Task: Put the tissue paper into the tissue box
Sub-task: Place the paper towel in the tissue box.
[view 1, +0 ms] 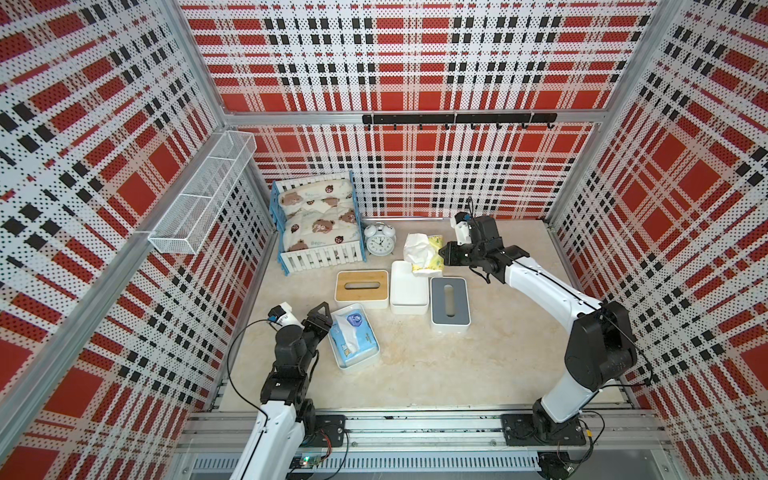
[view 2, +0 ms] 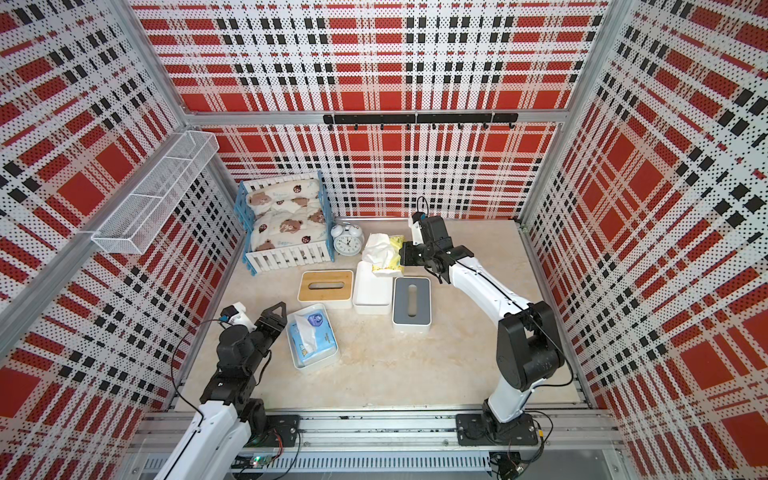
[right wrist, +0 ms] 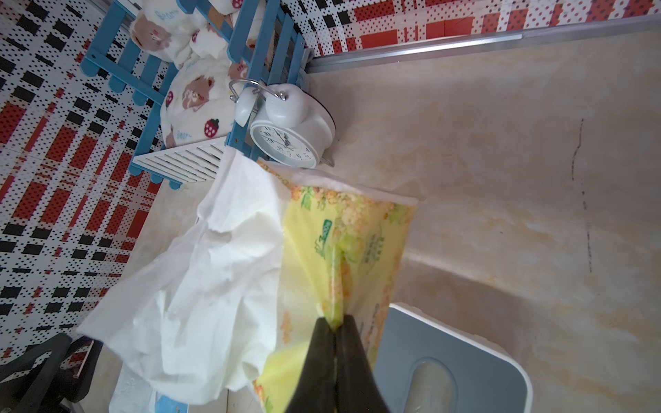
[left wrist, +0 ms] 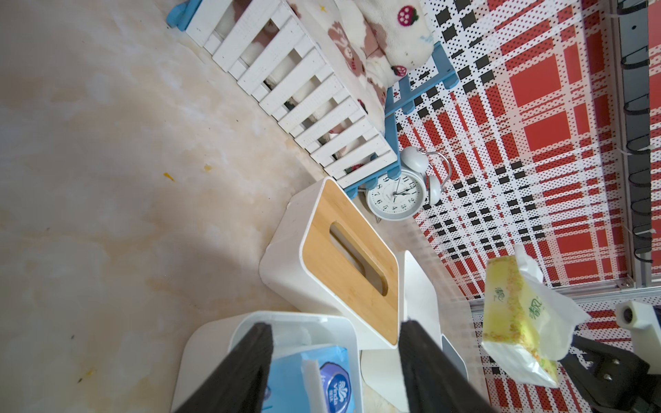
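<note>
Pinched between the closed jaws of the right gripper [right wrist: 334, 321]: a fold of the yellow-green flowered plastic tissue pack [view 1: 430, 255], hanging clear of the beige marble-look worktop [view 1: 436, 365] near its far edge, just above the far end of a plain white rectangular box [view 1: 409, 293]. Spilling from the pack: crumpled white tissue sheets [right wrist: 200, 286]. Either side of that box: a white box with bamboo slotted lid [view 1: 361, 286] and a white box with grey slotted lid [view 1: 449, 301]. Toward the left edge: left gripper [left wrist: 336, 327], jaws parted, holding nothing, just beside a shallow white tray [view 1: 345, 365] containing a blue tissue pack [view 1: 357, 338].
</note>
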You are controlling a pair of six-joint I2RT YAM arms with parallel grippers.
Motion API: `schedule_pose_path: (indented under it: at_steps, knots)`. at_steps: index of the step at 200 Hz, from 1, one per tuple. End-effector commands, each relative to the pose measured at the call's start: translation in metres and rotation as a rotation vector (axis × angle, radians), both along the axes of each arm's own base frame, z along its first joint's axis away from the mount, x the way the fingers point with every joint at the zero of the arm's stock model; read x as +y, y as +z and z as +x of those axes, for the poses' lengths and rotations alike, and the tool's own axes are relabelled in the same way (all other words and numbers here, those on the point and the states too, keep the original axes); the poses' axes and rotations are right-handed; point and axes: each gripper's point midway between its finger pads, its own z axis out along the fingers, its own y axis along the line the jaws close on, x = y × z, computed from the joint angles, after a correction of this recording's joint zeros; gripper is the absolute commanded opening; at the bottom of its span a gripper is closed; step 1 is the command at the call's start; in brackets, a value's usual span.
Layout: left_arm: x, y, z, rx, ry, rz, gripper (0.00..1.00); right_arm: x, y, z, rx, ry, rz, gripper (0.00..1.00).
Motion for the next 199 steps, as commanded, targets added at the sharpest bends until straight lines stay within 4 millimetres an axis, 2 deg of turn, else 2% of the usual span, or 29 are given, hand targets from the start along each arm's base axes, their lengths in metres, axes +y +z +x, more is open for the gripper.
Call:
schedule_pose_path:
  at_steps: [1,78,161,199]
  knots:
    - [-0.004,0.012,0.003,-0.038,-0.019,-0.003,0.63,0.014,-0.006,0.004,-0.004,-0.019,0.054,0.00]
    - [-0.004,0.007,0.001,-0.028,-0.022,0.010,0.64,0.048,-0.050,0.004,0.071,-0.004,0.102,0.00]
    - [-0.004,0.005,0.002,-0.026,-0.023,0.006,0.63,0.058,-0.095,0.001,0.153,0.032,0.082,0.00]
    - [-0.005,0.004,0.002,-0.022,-0.026,0.008,0.63,0.061,-0.106,-0.001,0.176,0.046,0.078,0.00]
